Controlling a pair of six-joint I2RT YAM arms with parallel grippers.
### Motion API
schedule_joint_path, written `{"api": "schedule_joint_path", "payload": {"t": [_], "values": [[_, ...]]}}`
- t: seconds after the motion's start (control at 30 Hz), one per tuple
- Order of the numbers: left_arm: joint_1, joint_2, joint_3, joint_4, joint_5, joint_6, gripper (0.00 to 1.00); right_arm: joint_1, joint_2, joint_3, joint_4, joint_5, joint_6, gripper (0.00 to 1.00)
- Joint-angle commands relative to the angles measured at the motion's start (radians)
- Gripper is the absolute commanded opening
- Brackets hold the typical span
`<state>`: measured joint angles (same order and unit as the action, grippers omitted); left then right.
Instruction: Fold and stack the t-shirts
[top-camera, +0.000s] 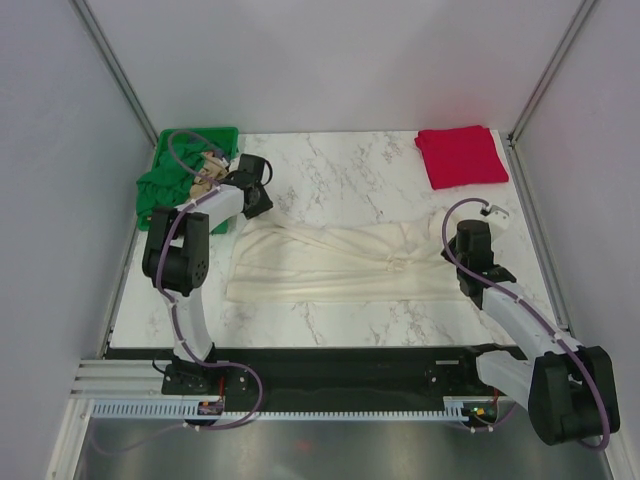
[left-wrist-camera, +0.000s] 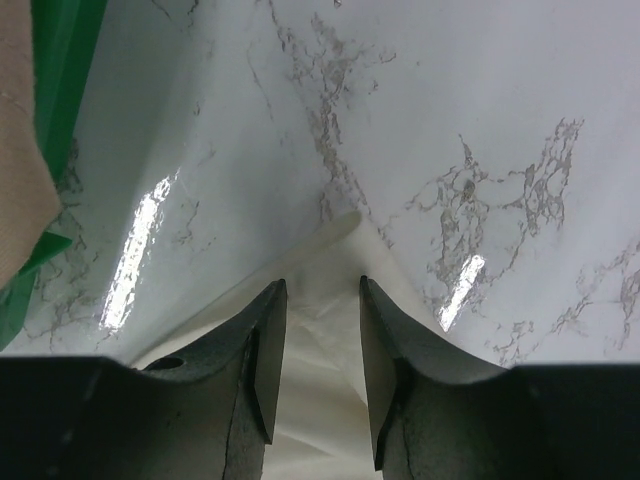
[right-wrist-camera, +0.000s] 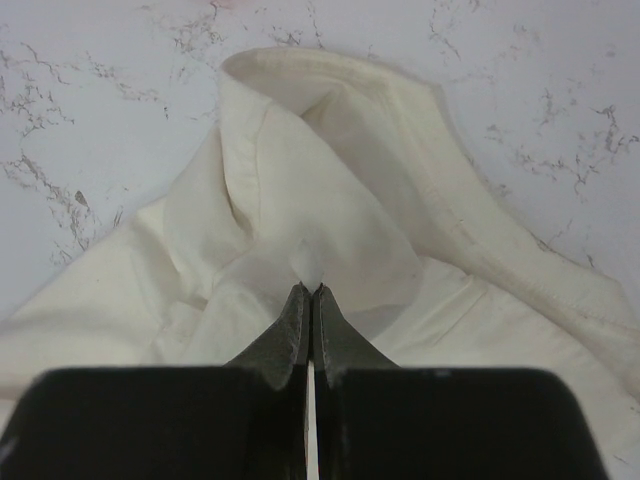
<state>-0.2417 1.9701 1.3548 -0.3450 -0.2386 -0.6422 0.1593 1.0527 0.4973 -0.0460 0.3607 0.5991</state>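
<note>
The right claw (right-wrist-camera: 310, 290) has its jaws pressed together on a small peak of the cream-white t-shirt (right-wrist-camera: 330, 170), and a tuft of cloth shows right at the tips. Just beyond the tips the fabric rises into a loose hooded fold. A stitched hem runs off to the claw's right, and soft wrinkles lie to either side on the marble table (right-wrist-camera: 90, 110).

The left claw (left-wrist-camera: 320, 285) has its jaws apart and straddles a thin corner of the same shirt, which pokes out just past the tips. Whether the pads touch the cloth cannot be told. To this claw's left are the edge of the green crate (left-wrist-camera: 60, 60) and a tan t-shirt (left-wrist-camera: 15, 150).

From above, the cream shirt stretches between the two claws as a long wrinkled band, bunched near the right one. A dark green t-shirt (top-camera: 160, 185) spills over the crate beside the left claw. Well beyond the right claw, a red t-shirt (top-camera: 462, 157) lies folded in the table's far corner.

The cream shirt looks light and limp. It will probably sag, hold no shape, and slide easily on the glossy marble. A pinch in mid-cloth may lift only one layer. Corners and hems, where the seam is thicker, seem the better hold, with both claws keeping an edge taut.

No brand, label or writing can be read.
</note>
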Motion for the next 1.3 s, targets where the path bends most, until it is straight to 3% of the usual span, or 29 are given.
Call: {"api": "schedule_joint_path", "payload": {"t": [0.0,0.37,0.47,0.5,0.53,0.8,0.87,0.9,0.97,1.27], "values": [[0.005,0.032,0.046,0.050,-0.036,0.024,0.42,-0.003,0.006,-0.005,0.037,-0.017,0.013,0.00],[0.007,0.087,0.101,0.052,-0.033,0.026,0.34,-0.001,0.026,-0.016,0.071,-0.035,0.014,0.00],[0.007,0.078,0.101,0.052,-0.036,0.027,0.19,-0.004,0.032,-0.014,0.074,-0.035,0.014,0.00],[0.007,0.075,0.101,0.052,-0.034,0.029,0.07,-0.003,0.035,-0.014,0.075,-0.034,0.013,0.00],[0.007,0.066,0.101,0.052,-0.031,0.032,0.02,-0.003,0.039,-0.014,0.075,-0.035,0.014,0.00],[0.007,-0.020,0.089,0.038,-0.044,0.045,0.02,-0.003,0.056,-0.005,0.083,-0.039,0.016,0.00],[0.008,-0.031,0.086,0.028,-0.056,0.055,0.11,-0.004,0.059,-0.005,0.084,-0.042,0.016,0.00],[0.008,-0.033,0.078,0.026,-0.060,0.056,0.21,-0.003,0.058,-0.005,0.084,-0.043,0.018,0.00],[0.008,-0.036,0.054,0.024,-0.068,0.052,0.29,-0.003,0.061,-0.008,0.084,-0.042,0.018,0.00],[0.008,-0.014,-0.013,0.054,-0.033,0.013,0.32,-0.004,0.063,-0.006,0.089,-0.043,0.016,0.00]]}}
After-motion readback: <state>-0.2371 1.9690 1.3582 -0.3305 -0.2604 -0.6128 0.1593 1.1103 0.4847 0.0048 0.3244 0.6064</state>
